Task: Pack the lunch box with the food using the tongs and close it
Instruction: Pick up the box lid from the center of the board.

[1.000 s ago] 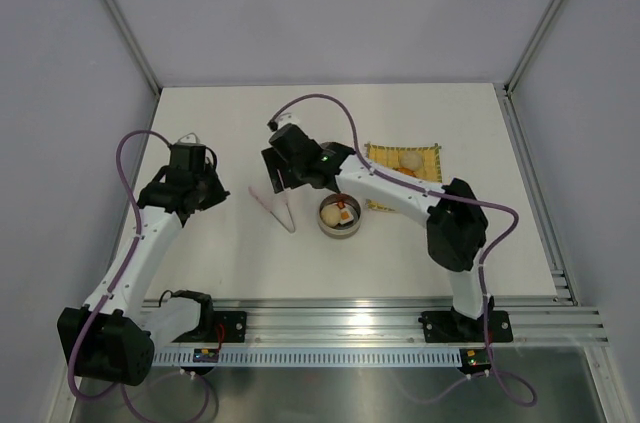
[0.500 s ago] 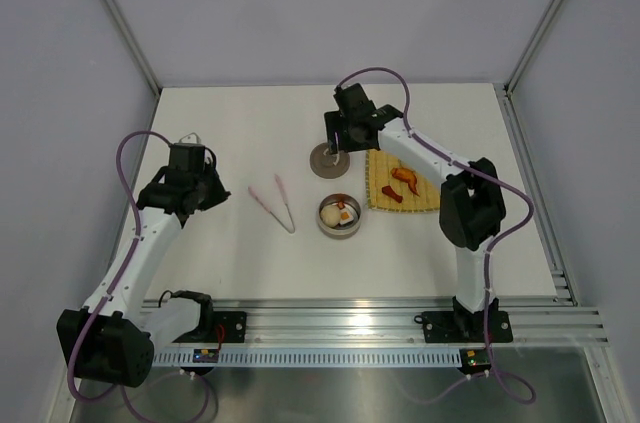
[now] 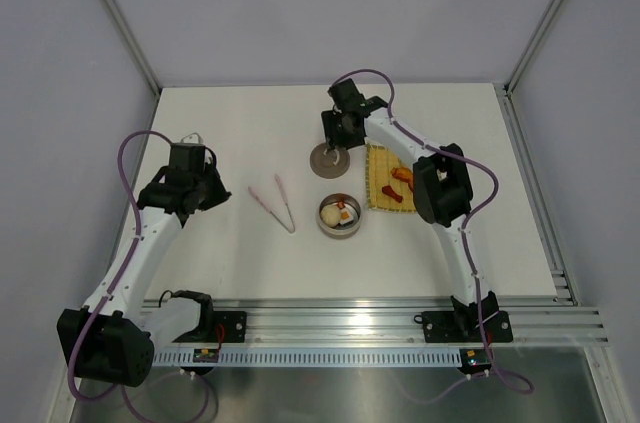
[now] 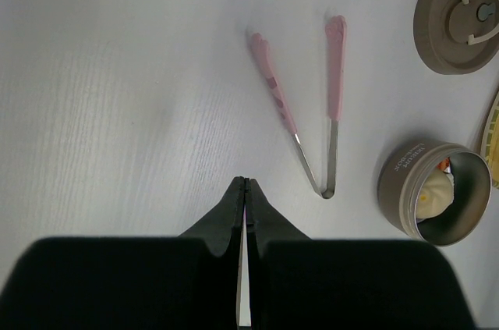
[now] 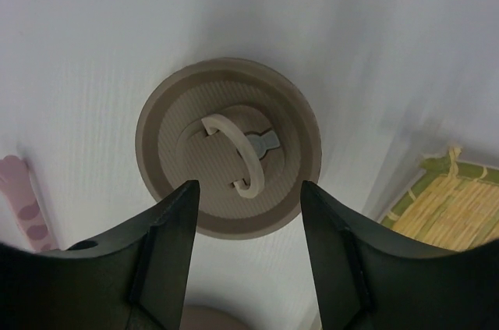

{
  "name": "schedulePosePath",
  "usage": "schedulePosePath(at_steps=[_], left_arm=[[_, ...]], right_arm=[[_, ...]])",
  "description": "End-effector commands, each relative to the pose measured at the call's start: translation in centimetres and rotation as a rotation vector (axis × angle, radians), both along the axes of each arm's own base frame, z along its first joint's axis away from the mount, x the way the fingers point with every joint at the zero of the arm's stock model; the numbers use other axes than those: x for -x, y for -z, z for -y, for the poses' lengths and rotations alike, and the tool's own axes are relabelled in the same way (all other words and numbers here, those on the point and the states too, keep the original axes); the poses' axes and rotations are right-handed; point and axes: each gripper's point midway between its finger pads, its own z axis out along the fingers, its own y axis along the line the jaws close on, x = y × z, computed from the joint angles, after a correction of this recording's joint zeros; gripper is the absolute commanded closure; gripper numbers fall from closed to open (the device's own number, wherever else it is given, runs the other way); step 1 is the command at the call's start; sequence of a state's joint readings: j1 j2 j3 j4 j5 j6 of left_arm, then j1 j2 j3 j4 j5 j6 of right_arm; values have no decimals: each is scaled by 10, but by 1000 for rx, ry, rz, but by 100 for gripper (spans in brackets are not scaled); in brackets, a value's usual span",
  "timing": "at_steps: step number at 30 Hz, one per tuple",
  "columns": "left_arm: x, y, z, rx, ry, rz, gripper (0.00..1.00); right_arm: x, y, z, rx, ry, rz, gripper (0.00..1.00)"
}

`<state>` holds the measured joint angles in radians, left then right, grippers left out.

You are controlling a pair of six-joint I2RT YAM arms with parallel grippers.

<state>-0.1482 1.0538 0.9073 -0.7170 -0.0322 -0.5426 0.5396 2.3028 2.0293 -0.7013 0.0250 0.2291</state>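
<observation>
The lunch box is a round silver tin at the table's middle, with a cream ball and an orange bit inside. Its grey-brown lid lies flat behind it, ring handle up. My right gripper hangs open just above the lid, holding nothing. The pink-armed tongs lie left of the tin, V open to the far side. More food, orange and red bits, lies on the mat. My left gripper is shut and empty, left of the tongs.
The yellow woven mat lies right of the tin and lid; its corner shows beside my right fingers. Grey walls close in the table at the back and both sides. An aluminium rail runs along the near edge.
My right arm has swung from above the tongs to the right and now hangs over the lid, its jaws a little narrower. The left arm has not moved.
</observation>
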Motion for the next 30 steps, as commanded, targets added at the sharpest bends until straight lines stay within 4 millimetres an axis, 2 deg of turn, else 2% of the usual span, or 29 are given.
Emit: schedulePosePath(at_steps=[1, 2, 5, 8, 14, 16, 17, 19, 20, 21, 26, 27, 28, 29, 30], left_arm=[[-3, -5, 2, 3, 28, 25, 100], [-3, -4, 2, 3, 30, 25, 100], [-4, -4, 2, 4, 31, 25, 100], [-3, -6, 3, 6, 32, 28, 100], [-3, -4, 2, 4, 33, 23, 100], [-3, -6, 2, 4, 34, 28, 100], [-2, -5, 2, 4, 34, 27, 100], [-2, -6, 2, 3, 36, 28, 100], [-2, -5, 2, 2, 36, 27, 100], [-2, -5, 2, 2, 36, 25, 100], [-3, -5, 2, 4, 34, 28, 100], [-4, -5, 3, 5, 33, 28, 100], [-4, -5, 3, 4, 34, 28, 100], [-4, -6, 3, 3, 36, 30, 100], [-5, -6, 2, 3, 34, 30, 100]], right_arm=[[-16, -8, -3, -46, -24, 4, 39], [-16, 3, -4, -39, -30, -16, 39], [-14, 13, -9, -54, -42, -47, 45], [-12, 15, -11, -70, -44, -50, 53], [-7, 24, -18, -87, -71, -93, 56], [-8, 24, -18, -91, -66, -87, 66], [-9, 16, -20, -107, -65, -72, 76], [-8, 7, -21, -123, -64, -51, 86], [-9, 4, -20, -119, -58, -42, 95], [-9, 0, -20, -118, -55, -31, 97], [-7, -40, -12, -84, -25, 76, 100], [-1, -44, -15, -75, -37, 85, 100], [1, -62, -13, -59, -33, 127, 100], [2, -70, -8, -31, -18, 157, 100], [11, -70, -10, -9, -28, 156, 100]])
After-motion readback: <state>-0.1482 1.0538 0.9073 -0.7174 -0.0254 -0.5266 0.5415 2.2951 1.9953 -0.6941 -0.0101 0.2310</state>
